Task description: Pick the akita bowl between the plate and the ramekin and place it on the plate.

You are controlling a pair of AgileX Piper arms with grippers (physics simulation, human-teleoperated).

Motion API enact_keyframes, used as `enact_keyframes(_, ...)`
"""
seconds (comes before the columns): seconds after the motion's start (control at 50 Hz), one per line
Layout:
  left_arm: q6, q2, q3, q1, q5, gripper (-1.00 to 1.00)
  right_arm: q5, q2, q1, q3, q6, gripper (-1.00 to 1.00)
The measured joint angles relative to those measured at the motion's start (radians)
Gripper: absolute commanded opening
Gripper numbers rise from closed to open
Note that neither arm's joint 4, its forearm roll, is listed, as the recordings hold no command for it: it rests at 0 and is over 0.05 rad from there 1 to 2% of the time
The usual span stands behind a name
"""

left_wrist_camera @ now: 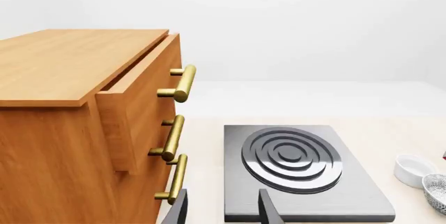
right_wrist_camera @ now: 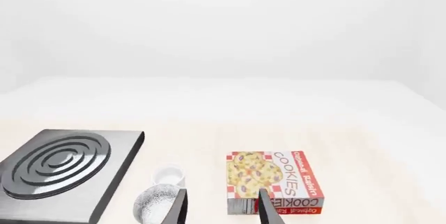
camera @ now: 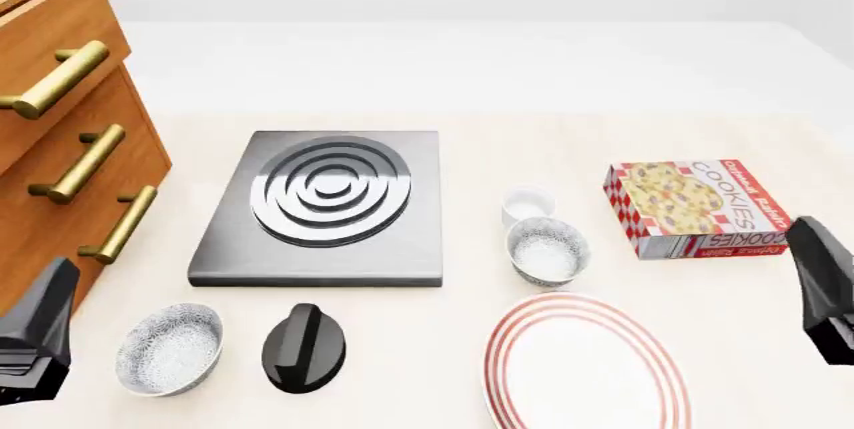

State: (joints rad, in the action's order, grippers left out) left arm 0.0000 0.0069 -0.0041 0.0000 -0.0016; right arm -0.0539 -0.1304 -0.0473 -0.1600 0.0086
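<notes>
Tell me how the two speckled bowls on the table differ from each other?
The akita bowl sits between the ramekin and the plate, on the right half of the table; the other speckled bowl sits at the near left, beside a black knob and near the drawer cabinet. The left one looks somewhat wider in the front view. Both are upright, empty, round, with a grey-speckled outside and white grainy inside.

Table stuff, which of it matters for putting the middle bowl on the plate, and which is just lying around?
For the job:
- bowl between the cup and the plate
- plate with red rings
- small white cup, as a landmark

Just lying about:
- second speckled bowl
- black knob
- hob
- cookie box
- drawer unit
</notes>
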Motion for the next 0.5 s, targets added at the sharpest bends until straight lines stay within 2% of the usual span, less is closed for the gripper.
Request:
enact_keyframes(0.2, 0.0, 0.0, 0.0, 0.0, 0.0, 1.0, -0.146, -0.111, -0.044, -0.261, -0.007, 1.0)
enact_keyframes(0.5, 0.0, 0.0, 0.0, 0.0, 0.0, 1.0, -0.397, -0.376, -0.085, -0.698, -0.024, 1.0)
